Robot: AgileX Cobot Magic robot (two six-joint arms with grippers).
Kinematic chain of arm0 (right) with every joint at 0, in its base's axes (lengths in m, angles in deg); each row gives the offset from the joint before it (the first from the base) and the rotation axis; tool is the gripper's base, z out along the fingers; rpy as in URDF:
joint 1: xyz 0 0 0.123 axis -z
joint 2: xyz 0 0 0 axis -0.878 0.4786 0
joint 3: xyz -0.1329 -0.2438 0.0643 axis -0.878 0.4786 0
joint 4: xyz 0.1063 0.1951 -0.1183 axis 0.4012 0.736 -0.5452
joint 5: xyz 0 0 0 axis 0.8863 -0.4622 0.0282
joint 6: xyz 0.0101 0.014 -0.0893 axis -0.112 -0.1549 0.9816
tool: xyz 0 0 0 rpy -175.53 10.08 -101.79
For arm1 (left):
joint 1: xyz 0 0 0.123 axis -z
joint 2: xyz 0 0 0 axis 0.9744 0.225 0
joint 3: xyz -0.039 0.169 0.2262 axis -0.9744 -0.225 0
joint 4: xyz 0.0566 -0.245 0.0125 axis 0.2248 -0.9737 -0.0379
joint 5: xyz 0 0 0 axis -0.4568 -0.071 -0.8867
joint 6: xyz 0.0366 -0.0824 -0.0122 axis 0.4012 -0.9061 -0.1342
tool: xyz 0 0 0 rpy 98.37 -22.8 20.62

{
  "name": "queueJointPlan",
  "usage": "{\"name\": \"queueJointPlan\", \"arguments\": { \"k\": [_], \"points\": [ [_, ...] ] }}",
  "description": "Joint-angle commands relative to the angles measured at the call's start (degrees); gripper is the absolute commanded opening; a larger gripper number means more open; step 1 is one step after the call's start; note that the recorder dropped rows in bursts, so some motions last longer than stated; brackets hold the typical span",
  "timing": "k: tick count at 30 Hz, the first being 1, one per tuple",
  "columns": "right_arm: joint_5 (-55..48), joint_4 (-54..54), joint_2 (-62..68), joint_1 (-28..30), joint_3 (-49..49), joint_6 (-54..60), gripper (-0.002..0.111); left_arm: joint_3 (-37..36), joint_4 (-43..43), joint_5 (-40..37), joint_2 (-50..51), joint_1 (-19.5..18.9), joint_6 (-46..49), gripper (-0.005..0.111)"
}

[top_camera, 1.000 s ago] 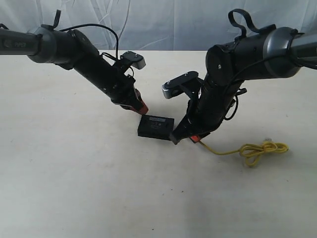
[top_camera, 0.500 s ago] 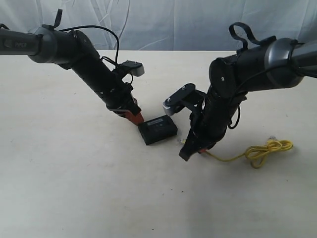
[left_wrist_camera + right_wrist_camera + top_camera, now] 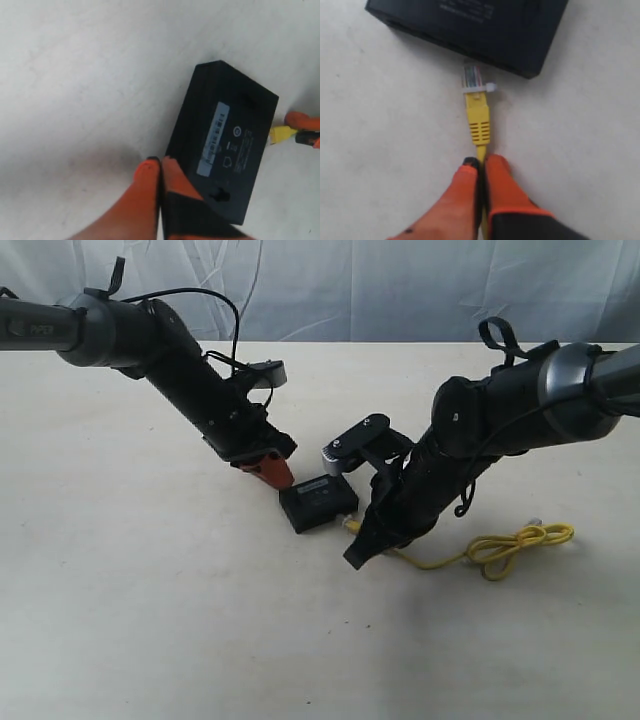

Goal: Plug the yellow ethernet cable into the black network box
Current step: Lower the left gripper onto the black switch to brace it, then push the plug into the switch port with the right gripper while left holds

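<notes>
Exterior cam sits high off the near edge of the bench [image 3: 150, 640], angled down toward the far edge. Both wrist cams hang much closer over the middle: the left one looks down on the black box [image 3: 222, 145], the right one faces its side along the yellow cable [image 3: 478, 117]. All three share the box and the cable's end.

Left tool [image 3: 160, 165] crowds black network box [image 3: 318, 504]; right tool [image 3: 480, 162] opposite.

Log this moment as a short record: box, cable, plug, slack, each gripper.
black network box: flat on the table, label up
yellow ethernet cable: held near one end
plug: clear tip just short of the box's side, not inserted
loop: loose slack lying on the table
left gripper: shut, fingertips at the box's edge
right gripper: shut on the cable just behind the plug
</notes>
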Motion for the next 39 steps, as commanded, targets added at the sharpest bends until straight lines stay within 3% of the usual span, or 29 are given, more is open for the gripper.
{"name": "queueJointPlan", "arguments": {
  "k": [1, 6, 14, 20, 31, 39],
  "points": [
    [1.31, 0.63, 0.37, 0.16, 0.17, 0.52, 0.0, 0.25, -0.74, -3.0, -0.1, 0.04, -1.6, 0.0],
    [0.14, 0.53, 0.37, 0.16, 0.17, 4.93, 0.0, 0.25, -1.51, -8.81, -0.1, -0.51, -2.41, 0.0],
    [0.91, 0.11, 0.37, 0.16, 0.17, 5.46, 0.0, 0.25, 2.26, 0.0, -0.1, -0.8, -2.03, 0.0],
    [1.33, 0.11, 0.37, 0.16, 0.17, 5.46, 0.0, 0.25, 1.27, 1.22, -0.1, -0.97, 3.63, 0.0],
    [-0.38, 0.11, -1.17, 0.16, 0.17, 7.16, 0.0, 0.25, -3.3, -7.41, 3.81, -0.45, 7.96, 0.0],
    [0.11, 0.32, -1.18, 0.16, 0.17, 7.58, 0.0, 0.25, -5.49, -8.0, 4.48, -0.45, 9.53, 0.0]
  ]
}}
